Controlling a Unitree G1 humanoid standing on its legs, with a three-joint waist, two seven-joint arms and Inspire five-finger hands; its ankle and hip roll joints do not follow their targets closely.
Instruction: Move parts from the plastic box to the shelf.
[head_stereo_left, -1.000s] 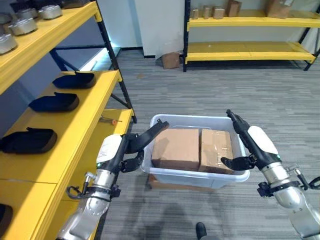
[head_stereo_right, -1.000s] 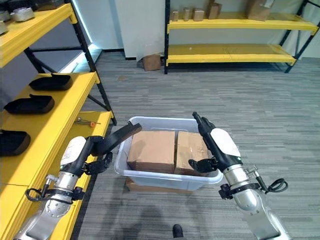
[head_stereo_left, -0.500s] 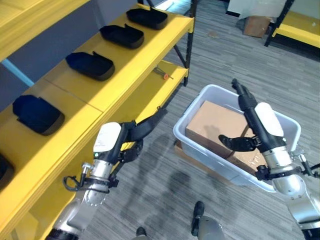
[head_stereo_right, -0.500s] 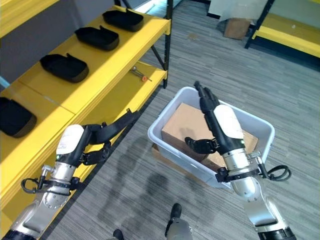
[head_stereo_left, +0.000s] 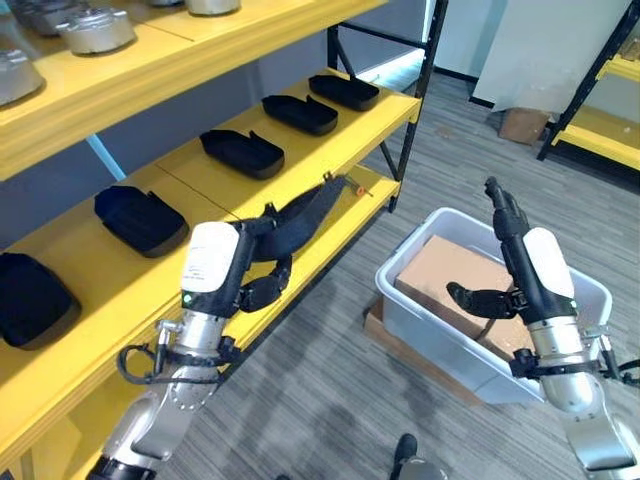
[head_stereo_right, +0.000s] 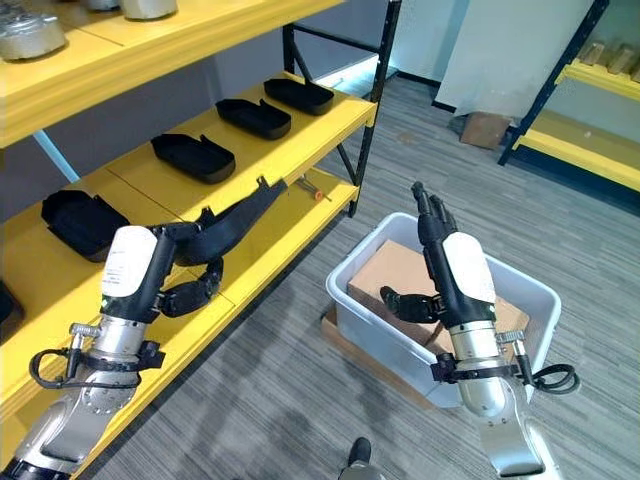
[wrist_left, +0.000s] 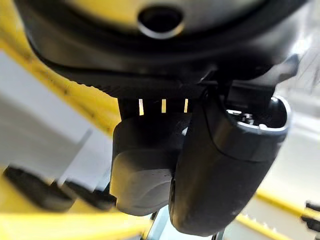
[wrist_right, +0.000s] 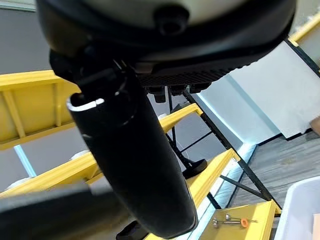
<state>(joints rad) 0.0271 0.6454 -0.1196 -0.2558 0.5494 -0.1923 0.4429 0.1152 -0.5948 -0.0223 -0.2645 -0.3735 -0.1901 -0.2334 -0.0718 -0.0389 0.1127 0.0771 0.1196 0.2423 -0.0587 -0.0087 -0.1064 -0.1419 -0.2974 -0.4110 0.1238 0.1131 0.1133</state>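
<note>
Glossy black moulded plastic parts (head_stereo_left: 243, 152), shallow and scoop-shaped, sitting in a row along the yellow metal shelf (head_stereo_left: 330, 135), spaced apart. Left hand (head_stereo_left: 290, 225) hovering over the shelf's front edge, fingers closed, holding one of the black plastic parts. Further right, translucent white plastic box (head_stereo_left: 440, 335) on the grey floor, with brown cardboard cartons (head_stereo_left: 450, 280) packed inside. Right hand (head_stereo_left: 505, 255) above the box, fingers straight, thumb bent inward, empty.

**Shelf on the left, box on the right**

The shelf (head_stereo_left: 330, 120) stands at the left, with trays (head_stereo_left: 240, 153) in a row on its middle level. The plastic box (head_stereo_left: 440, 335) sits on the floor (head_stereo_left: 330, 400) to the right, holding cardboard boxes (head_stereo_left: 440, 275).
</note>
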